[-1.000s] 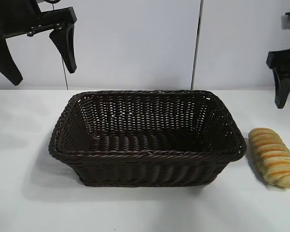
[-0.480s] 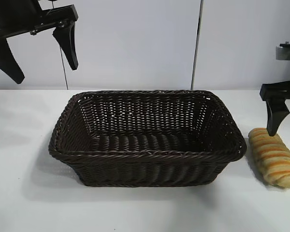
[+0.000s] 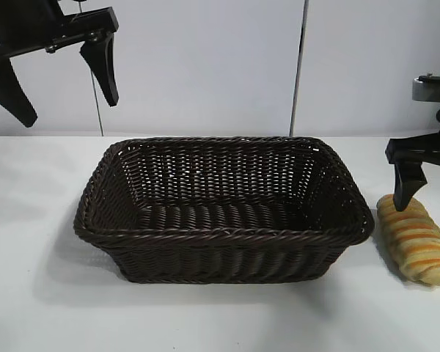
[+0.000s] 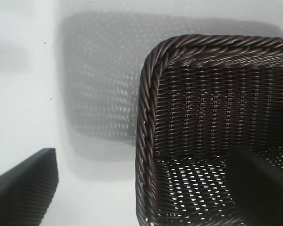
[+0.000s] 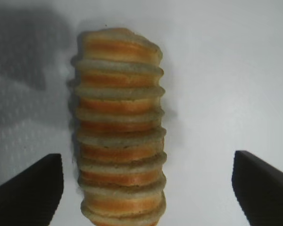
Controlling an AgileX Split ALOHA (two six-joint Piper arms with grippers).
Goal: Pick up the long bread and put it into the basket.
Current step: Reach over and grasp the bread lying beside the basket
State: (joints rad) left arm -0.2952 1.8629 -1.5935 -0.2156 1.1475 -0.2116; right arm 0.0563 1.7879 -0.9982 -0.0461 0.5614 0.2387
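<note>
The long bread (image 3: 415, 238), pale yellow with orange-brown crosswise ridges, lies on the white table just right of the basket (image 3: 224, 233). The basket is dark brown wicker and holds nothing. My right gripper (image 5: 146, 162) is open and hangs low over the far end of the bread (image 5: 119, 127), one finger on each side, neither touching it. In the exterior view only one of its fingers (image 3: 405, 187) shows, its tip just above the loaf. My left gripper (image 3: 62, 92) stays open high above the basket's far left corner (image 4: 148, 94).
A white wall with a vertical seam (image 3: 299, 66) stands behind the table (image 3: 37, 293). The bread lies close to the basket's right rim (image 3: 365, 220) and near the right edge of the exterior view.
My right gripper has come down and moved a little left, from above and behind the bread to just over its far end. The left arm has barely moved.
</note>
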